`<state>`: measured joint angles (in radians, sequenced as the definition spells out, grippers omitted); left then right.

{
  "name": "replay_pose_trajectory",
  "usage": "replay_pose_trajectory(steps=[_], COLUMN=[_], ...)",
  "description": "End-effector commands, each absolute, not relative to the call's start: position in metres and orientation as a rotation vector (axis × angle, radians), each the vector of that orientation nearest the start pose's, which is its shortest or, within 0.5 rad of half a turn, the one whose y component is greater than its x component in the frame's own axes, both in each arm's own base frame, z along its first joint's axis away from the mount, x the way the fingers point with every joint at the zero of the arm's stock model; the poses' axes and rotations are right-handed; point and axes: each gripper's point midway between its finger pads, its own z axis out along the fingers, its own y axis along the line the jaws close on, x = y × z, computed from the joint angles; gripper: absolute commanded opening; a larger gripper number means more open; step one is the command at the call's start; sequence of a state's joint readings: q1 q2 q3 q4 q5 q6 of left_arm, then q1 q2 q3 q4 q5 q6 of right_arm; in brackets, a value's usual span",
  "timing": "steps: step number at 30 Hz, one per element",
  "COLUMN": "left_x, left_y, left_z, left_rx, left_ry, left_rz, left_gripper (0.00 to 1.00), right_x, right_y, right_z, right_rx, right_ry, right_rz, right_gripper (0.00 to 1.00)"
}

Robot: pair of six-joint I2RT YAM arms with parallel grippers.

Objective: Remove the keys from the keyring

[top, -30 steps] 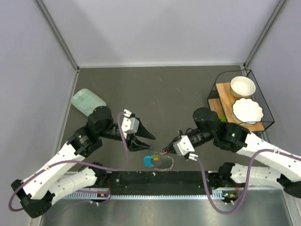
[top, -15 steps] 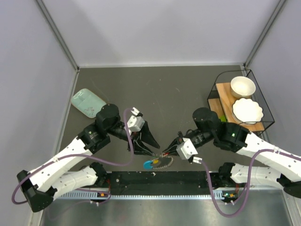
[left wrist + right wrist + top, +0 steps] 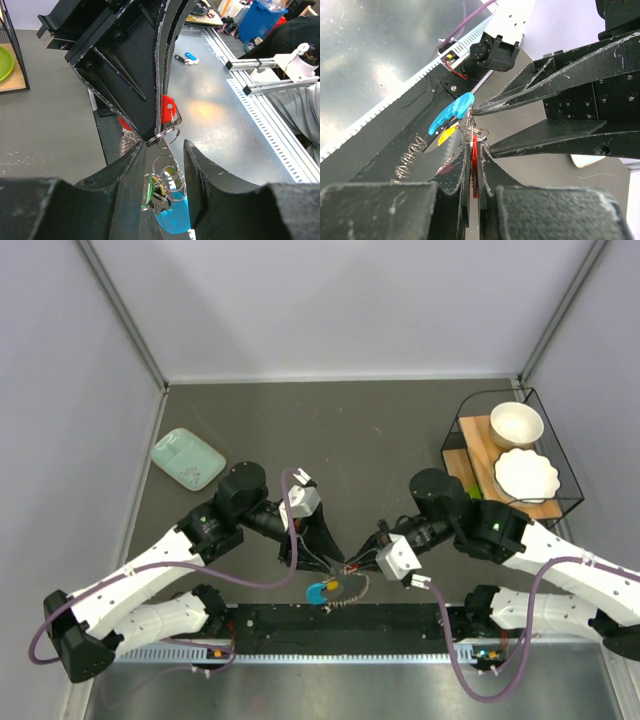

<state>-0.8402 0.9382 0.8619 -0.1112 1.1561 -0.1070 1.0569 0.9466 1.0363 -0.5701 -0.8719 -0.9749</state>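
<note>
My right gripper (image 3: 358, 562) is shut on the red key head (image 3: 474, 160), which also shows in the left wrist view (image 3: 167, 108). The bunch of steel rings (image 3: 169, 172) hangs from it well above the table. A green key (image 3: 146, 192) and the bright blue keyring loop (image 3: 173, 219) hang lowest. From above, the blue loop (image 3: 317, 591) sits beside a coil of steel wire (image 3: 351, 590), with a yellow bit (image 3: 332, 583) between. My left gripper (image 3: 330, 555) is open, and its fingers (image 3: 197, 170) straddle the rings without closing on them.
A mint-green flat box (image 3: 187, 459) lies at the far left. A black wire rack (image 3: 560, 455) at the right holds a white bowl (image 3: 516, 424) and a white plate (image 3: 526, 475) on a wooden board. The black arm base rail (image 3: 340, 618) runs just below the keyring.
My left gripper has moved right and down to the key bunch, and its open fingers now sit around the rings. My right gripper has stayed in place, still holding the red key.
</note>
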Motion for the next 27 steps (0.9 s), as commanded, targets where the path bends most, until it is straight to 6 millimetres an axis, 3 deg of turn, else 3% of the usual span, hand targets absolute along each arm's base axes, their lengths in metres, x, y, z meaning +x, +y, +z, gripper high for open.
replay_pose_trajectory(steps=[1, 18, 27], left_x=[0.035, 0.023, 0.025], left_y=[-0.291, -0.294, -0.297], left_z=[0.309, 0.315, 0.303], left_rx=[1.506, 1.530, 1.517], left_ry=[1.203, 1.142, 1.223], left_rz=[-1.662, -1.713, -1.736], left_gripper=[0.41, 0.34, 0.35], right_x=[0.040, 0.042, 0.043], right_y=[0.304, 0.304, 0.303], right_z=[0.329, 0.326, 0.328], right_rx=[-1.843, -1.843, -1.838], right_ry=[0.413, 0.427, 0.419], right_rz=[0.906, 0.891, 0.875], right_gripper=[0.00, 0.00, 0.00])
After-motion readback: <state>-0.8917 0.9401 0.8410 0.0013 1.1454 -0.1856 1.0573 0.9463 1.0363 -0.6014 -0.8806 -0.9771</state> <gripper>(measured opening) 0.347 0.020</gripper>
